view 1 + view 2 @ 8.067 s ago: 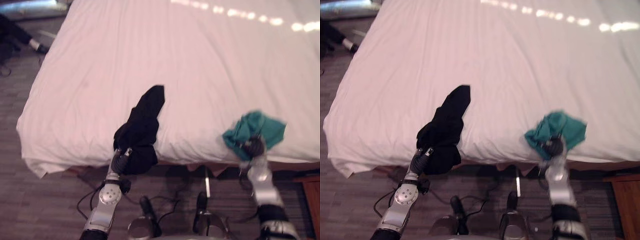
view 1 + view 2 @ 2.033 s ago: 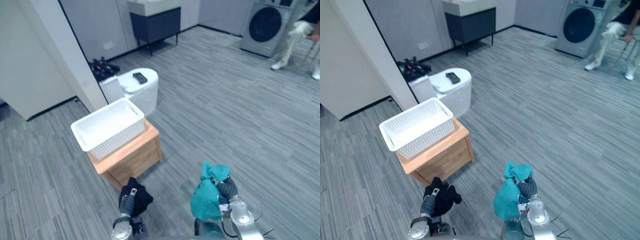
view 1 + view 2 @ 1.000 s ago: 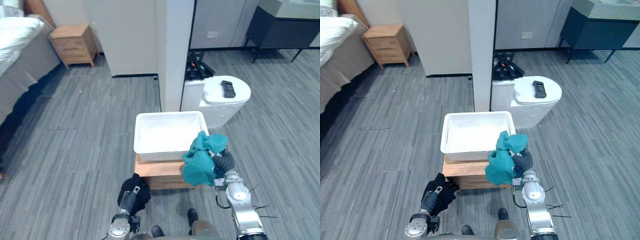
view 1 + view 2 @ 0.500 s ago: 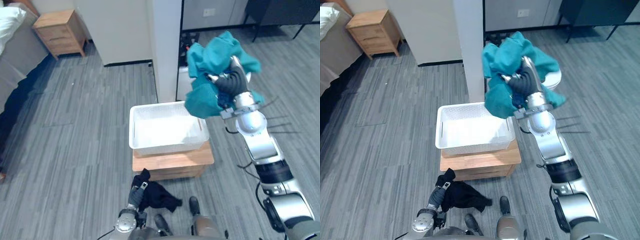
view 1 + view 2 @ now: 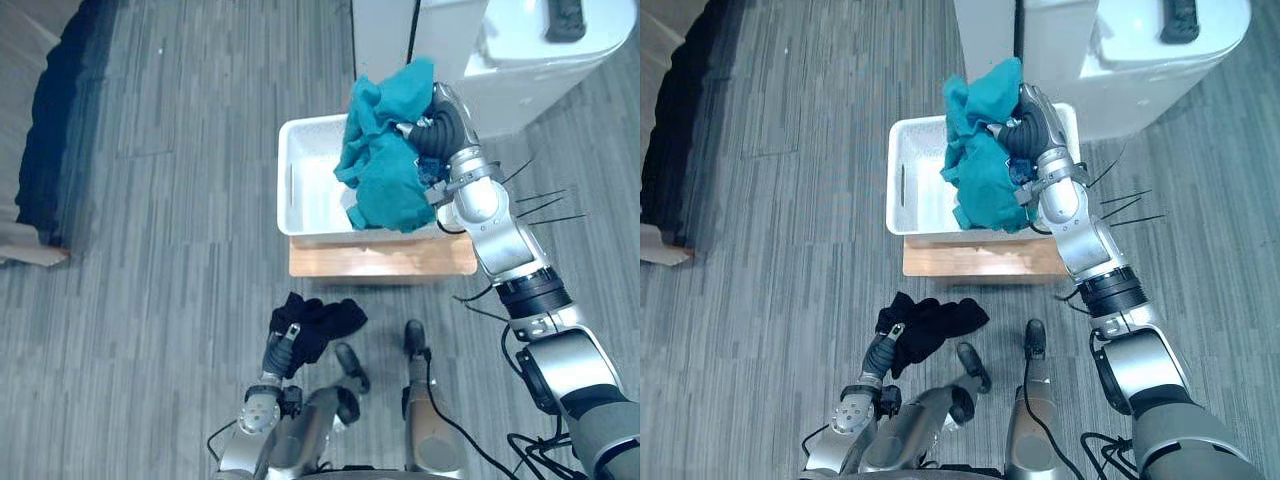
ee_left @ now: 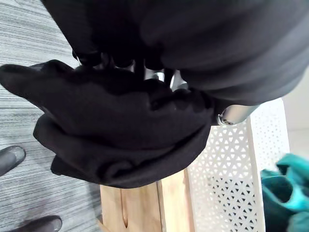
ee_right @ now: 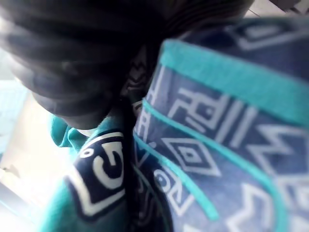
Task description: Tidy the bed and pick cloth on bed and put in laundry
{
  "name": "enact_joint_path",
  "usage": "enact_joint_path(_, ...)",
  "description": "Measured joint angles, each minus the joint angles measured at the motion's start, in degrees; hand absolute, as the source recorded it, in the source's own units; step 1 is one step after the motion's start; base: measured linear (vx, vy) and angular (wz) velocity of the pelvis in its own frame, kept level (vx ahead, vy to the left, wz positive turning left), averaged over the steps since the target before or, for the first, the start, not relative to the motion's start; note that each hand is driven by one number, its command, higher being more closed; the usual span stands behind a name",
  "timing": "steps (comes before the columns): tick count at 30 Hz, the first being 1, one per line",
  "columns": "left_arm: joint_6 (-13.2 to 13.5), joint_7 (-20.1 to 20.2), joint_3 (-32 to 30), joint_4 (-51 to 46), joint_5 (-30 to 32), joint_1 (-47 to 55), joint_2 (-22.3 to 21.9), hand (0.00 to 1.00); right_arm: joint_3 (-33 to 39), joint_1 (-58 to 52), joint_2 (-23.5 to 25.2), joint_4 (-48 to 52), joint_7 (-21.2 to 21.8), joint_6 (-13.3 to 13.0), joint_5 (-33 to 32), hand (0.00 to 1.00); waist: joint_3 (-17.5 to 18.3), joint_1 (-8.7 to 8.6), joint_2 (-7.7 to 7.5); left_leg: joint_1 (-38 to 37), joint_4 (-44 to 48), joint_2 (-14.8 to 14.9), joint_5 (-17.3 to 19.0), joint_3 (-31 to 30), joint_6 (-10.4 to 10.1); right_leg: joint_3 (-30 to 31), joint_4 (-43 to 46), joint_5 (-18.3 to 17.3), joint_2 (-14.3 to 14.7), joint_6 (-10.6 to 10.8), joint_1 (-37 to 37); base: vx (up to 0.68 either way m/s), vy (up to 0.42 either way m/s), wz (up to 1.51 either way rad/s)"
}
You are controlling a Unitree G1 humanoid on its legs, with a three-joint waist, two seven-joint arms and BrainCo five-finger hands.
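Note:
My right hand is shut on a bunched teal cloth and holds it just over a white mesh laundry basket. The cloth hangs down over the basket's right half. Up close in the right wrist view, the teal cloth has a patterned print. The basket sits on a low wooden stand. My left hand hangs low in front of the stand, shut on a black cloth. In the left wrist view, the black cloth drapes over the fingers, beside the basket's wall.
A white rounded unit with a dark remote on top stands just behind the basket, next to a white pillar. The dark edge of the bed runs along the far left. Grey plank floor lies open left of the stand.
The camera has tilted down toward the basket. My right hand has brought the teal cloth to just over the basket. The left hand still holds the black cloth low.

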State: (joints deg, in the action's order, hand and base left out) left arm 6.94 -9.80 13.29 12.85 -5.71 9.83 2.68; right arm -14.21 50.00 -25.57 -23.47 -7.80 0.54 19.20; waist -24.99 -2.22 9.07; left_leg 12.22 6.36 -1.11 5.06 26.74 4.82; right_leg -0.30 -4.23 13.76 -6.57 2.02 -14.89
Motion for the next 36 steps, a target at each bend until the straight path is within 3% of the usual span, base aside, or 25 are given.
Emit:
enact_joint_path(8,0.3,-0.3,0.2,-6.5,-0.9,0.5,0.5,1.0,1.9,-0.5,-0.6,-2.3,-1.1,1.0,4.3,0.0,-0.4,-0.15,0.04,0.5,2.1,1.1,0.9,1.4,0.6,0.9,0.0,0.2,0.6,-0.3,-0.1,0.01,0.007,-0.07)
enact_joint_path(14,1.1,1.0,1.3,-13.1,-0.9,3.0,3.8,1.0,5.2,-13.9,-0.6,8.5,-5.4,1.2,18.9,0.0,0.0,-1.22,-0.22,-4.3,3.2,2.4,2.8,3.3,-0.1,2.4,-1.2,-1.5,1.3,-0.7,4.8,0.03,-0.007,-0.19)
enact_joint_path(19,1.1,1.0,1.6,-16.2,-1.5,3.3,5.5,1.0,8.0,-26.6,1.4,11.7,-7.1,2.2,27.9,0.0,4.7,-1.85,-1.54,-6.8,3.6,3.8,3.2,4.2,-0.7,2.5,-1.4,-1.9,2.3,0.7,7.2,0.06,-0.023,-0.1)
enact_joint_path(22,1.1,0.9,1.5,-21.7,-2.9,3.0,5.5,1.0,13.8,-34.8,3.6,16.2,-8.6,2.6,29.0,0.0,7.6,-1.89,-2.73,-8.6,3.6,4.3,3.5,4.7,-1.2,2.8,-1.4,-2.4,2.9,1.2,8.6,0.06,-0.014,-0.09)
enact_joint_path(25,1.1,0.4,-2.0,-27.8,-4.8,0.9,5.4,1.0,18.7,-41.2,6.2,17.0,-9.7,4.0,29.4,0.0,10.1,-3.17,-3.84,-9.8,3.3,4.5,3.4,5.3,-1.0,3.3,-1.4,-2.5,3.1,1.3,9.4,0.04,0.0,-0.09)
enact_joint_path(30,1.2,-5.4,-10.7,-29.5,-4.4,-10.1,6.9,1.0,23.3,-53.1,10.1,16.9,-10.0,5.1,28.5,0.0,13.4,-4.44,-4.45,-13.5,0.4,3.9,3.5,7.6,-1.6,5.1,-1.4,-2.8,3.3,1.7,11.0,-0.01,0.019,-0.22)
enact_joint_path(36,1.2,-12.9,-14.6,-27.4,2.0,-24.7,14.6,1.0,23.3,-62.0,14.1,14.1,-9.4,4.9,25.8,0.0,17.1,-6.55,-5.43,-17.1,-3.6,3.6,2.6,11.1,-3.1,5.1,-1.4,-3.4,3.7,2.1,11.9,-0.01,-0.011,-0.29)
